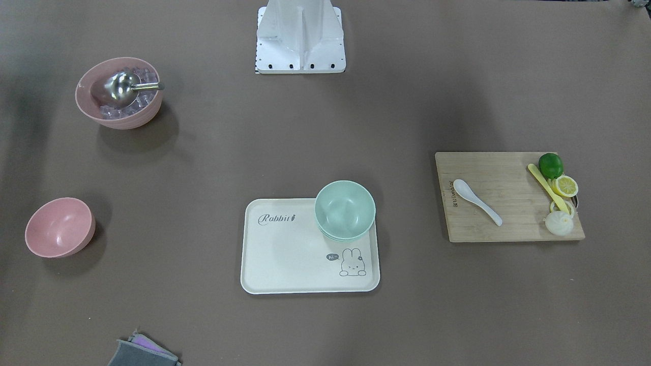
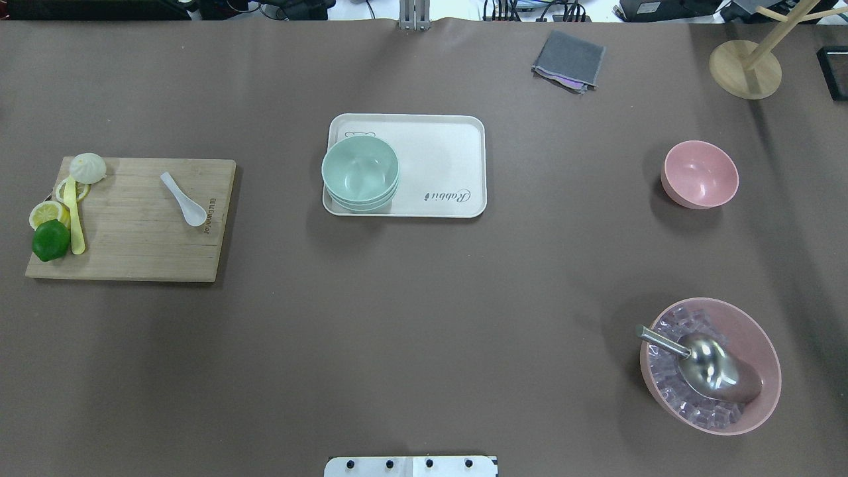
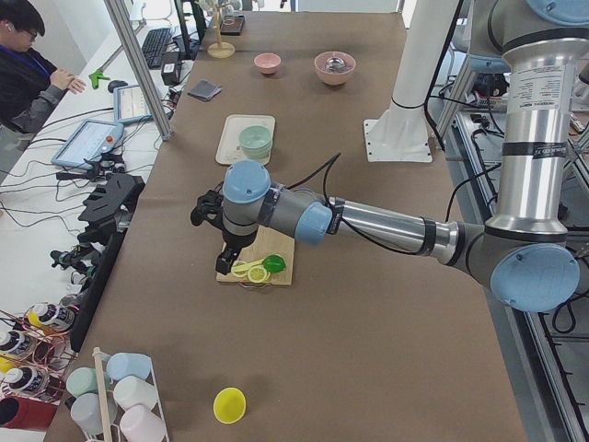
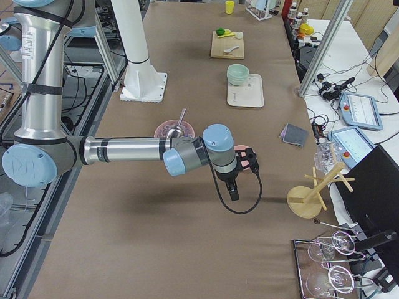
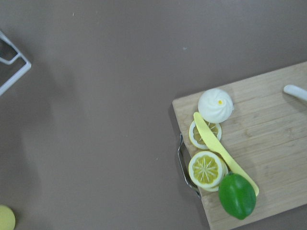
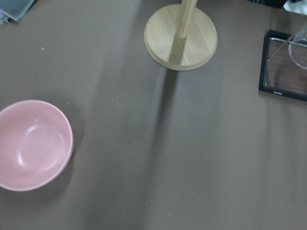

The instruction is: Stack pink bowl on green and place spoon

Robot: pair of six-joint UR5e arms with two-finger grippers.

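A small empty pink bowl [image 2: 700,174] stands on the table at the right; it also shows in the right wrist view [image 6: 33,145]. Stacked green bowls [image 2: 360,172] sit on the left end of a white rabbit tray [image 2: 444,159]. A white spoon [image 2: 184,199] lies on a wooden cutting board [image 2: 132,245] at the left. My left gripper [image 3: 206,214] hangs above bare table beyond the board's outer end. My right gripper [image 4: 249,159] hangs above bare table beyond the pink bowl. Both show only in the side views, so I cannot tell whether they are open or shut.
A larger pink bowl [image 2: 710,366] with ice cubes and a metal scoop stands at the near right. A lime [image 2: 50,240], lemon slices, a yellow knife and a bun lie on the board's left edge. A grey cloth [image 2: 568,59] and a wooden stand [image 2: 745,69] are at the far right.
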